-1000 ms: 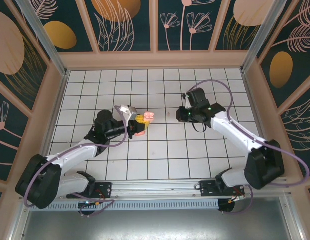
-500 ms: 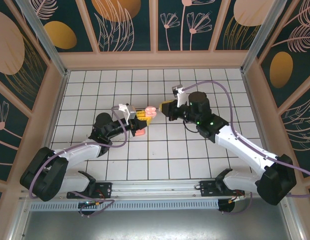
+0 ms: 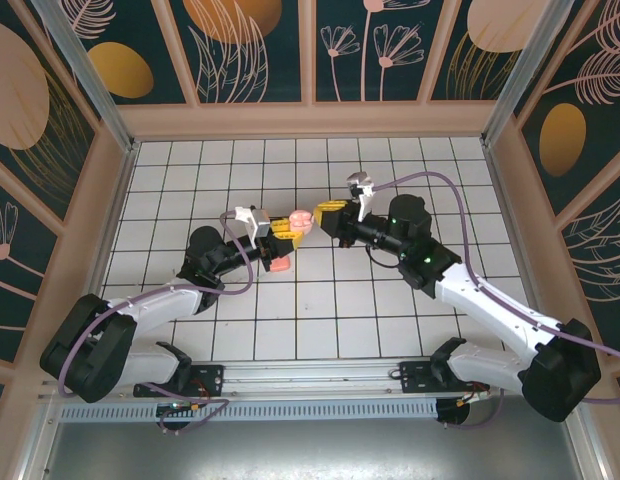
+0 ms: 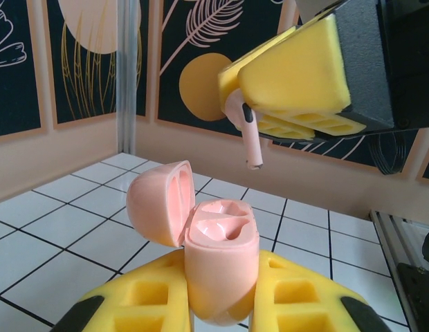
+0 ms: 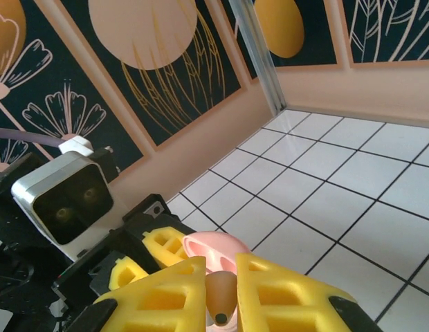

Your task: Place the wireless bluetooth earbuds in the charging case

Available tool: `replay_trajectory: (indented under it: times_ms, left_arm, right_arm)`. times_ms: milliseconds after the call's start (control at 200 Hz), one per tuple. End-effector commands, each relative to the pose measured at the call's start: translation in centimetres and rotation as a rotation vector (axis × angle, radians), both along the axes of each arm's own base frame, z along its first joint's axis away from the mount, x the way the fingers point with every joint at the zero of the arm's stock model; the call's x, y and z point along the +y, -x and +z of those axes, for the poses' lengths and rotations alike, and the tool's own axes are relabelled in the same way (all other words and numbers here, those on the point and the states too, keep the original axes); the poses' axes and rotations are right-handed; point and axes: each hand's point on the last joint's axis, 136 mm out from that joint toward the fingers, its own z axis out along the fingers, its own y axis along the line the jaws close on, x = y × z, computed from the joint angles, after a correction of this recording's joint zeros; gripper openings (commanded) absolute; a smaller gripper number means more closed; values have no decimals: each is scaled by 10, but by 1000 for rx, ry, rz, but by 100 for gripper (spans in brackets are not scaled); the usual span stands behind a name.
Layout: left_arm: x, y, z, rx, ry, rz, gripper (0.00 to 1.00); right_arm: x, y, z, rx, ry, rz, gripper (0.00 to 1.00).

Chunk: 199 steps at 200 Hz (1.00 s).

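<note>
Since an earbud can only drop into an upturned socket, the left hand has the charging case upright above the counter, with its lid swung back and both wells looking empty. That hand is pinched tight on the case's lower body, a yellow pad on either side. Just above it, a little to the right and not touching, the right hand is clamped on one earbud. Its stem points down toward the wells, which I'd judge lines it up for lowering straight in.
</note>
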Motion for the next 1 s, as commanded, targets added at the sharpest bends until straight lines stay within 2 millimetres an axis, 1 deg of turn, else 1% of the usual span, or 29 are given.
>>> replay_trajectory:
  times_ms: [0,370,621,991]
  left_arm:
    - [-3,3,16,-34,40,-20,6]
    - [-2,6,23,-41,61,-27,6]
    - [-2,6,30,-51,74,-27,6]
    - [1,11,48,-81,114,-36,6]
  right_arm:
    - [7,5,14,-47,-51,38,15]
    - [17,3,11,-40,-51,61,15]
    - [22,6,10,-42,-50,91,15]
    - [22,8,-9,-17,3,102,14]
